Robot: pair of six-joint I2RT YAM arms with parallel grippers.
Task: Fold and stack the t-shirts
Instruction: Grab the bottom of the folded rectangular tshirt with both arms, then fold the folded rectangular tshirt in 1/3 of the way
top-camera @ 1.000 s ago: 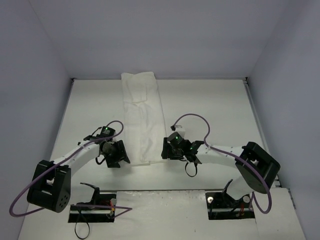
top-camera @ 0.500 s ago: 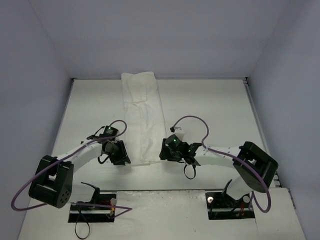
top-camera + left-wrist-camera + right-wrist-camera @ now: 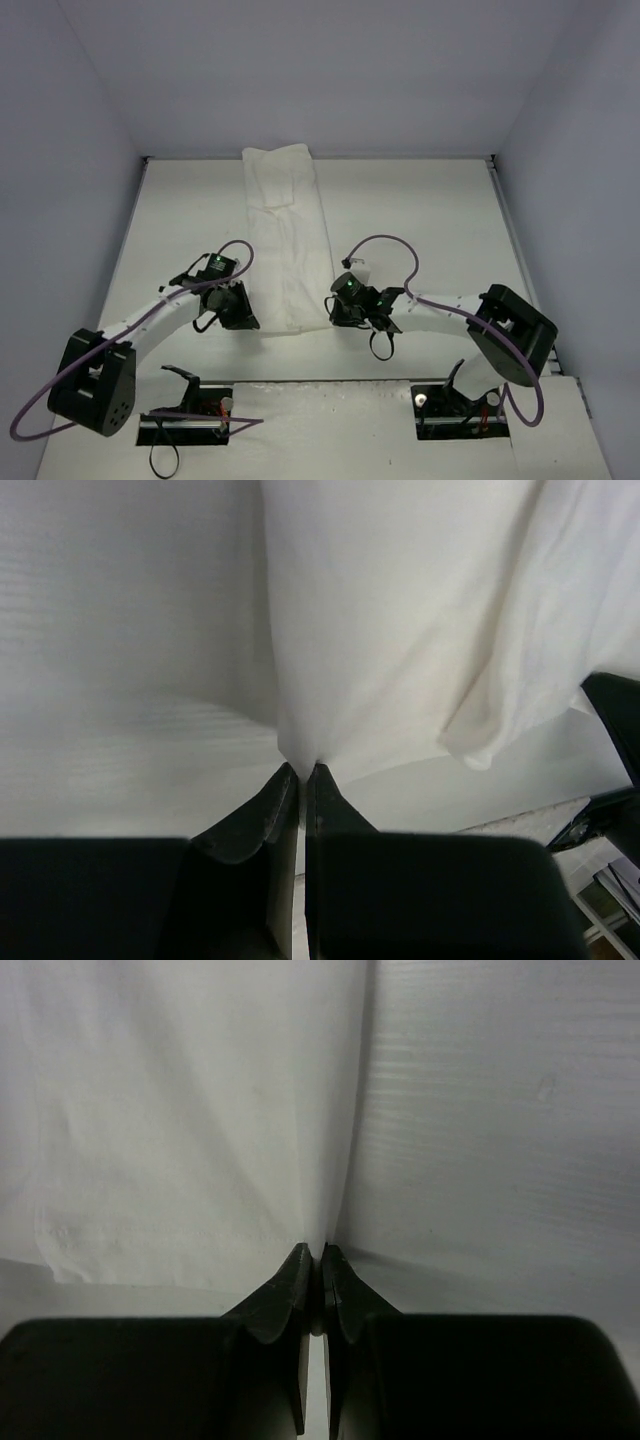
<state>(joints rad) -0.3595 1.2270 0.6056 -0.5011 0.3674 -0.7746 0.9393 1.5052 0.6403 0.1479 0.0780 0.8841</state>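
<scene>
A white t-shirt (image 3: 288, 235) lies folded into a long narrow strip down the middle of the table, from the back wall to near the arms. My left gripper (image 3: 248, 322) is shut on its near left corner, and the cloth (image 3: 400, 630) pinches up between the fingertips (image 3: 283, 780). My right gripper (image 3: 332, 310) is shut on the near right corner, the shirt's edge (image 3: 200, 1140) drawn into its closed jaws. The near hem looks slightly lifted and bunched between the two grippers.
White table (image 3: 430, 230) with walls at the back and both sides. Two mounting plates with cables sit at the near edge (image 3: 190, 412) (image 3: 460, 405). The right arm (image 3: 615, 710) shows at the edge of the left wrist view.
Both grippers closed on the shirt's near corners. The near hem has shifted a little toward the near edge of the table.
</scene>
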